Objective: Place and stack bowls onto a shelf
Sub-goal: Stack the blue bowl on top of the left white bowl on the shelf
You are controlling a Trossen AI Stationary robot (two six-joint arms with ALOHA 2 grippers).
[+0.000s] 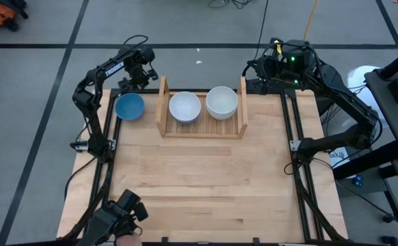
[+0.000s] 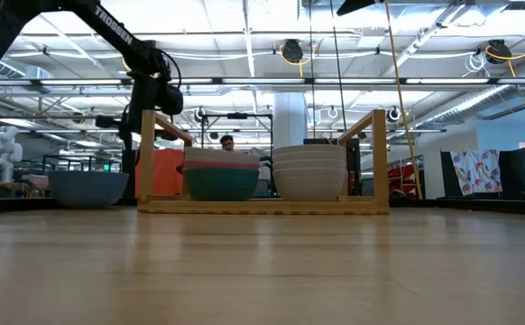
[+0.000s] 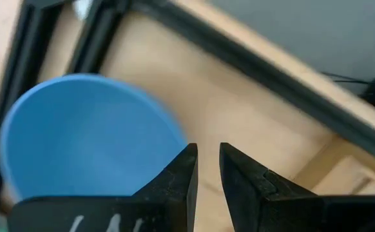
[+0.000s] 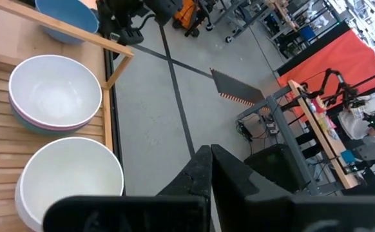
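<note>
The shelf (image 1: 202,130) stands at the far side of the table and holds two stacks of bowls. The blue bowl (image 1: 129,106) sits on the table just outside the shelf's left panel. The left gripper (image 1: 144,76) hangs just beyond this bowl, its fingers narrowly apart and holding nothing. The right gripper (image 4: 209,169) is closed, beyond the table's far edge, just right of the shelf.

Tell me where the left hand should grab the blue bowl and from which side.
Grip the blue bowl by its thin rim, coming from above: it sits upright and open. Probably take the rim nearest the left hand; the shelf panel crowds the other side.
</note>
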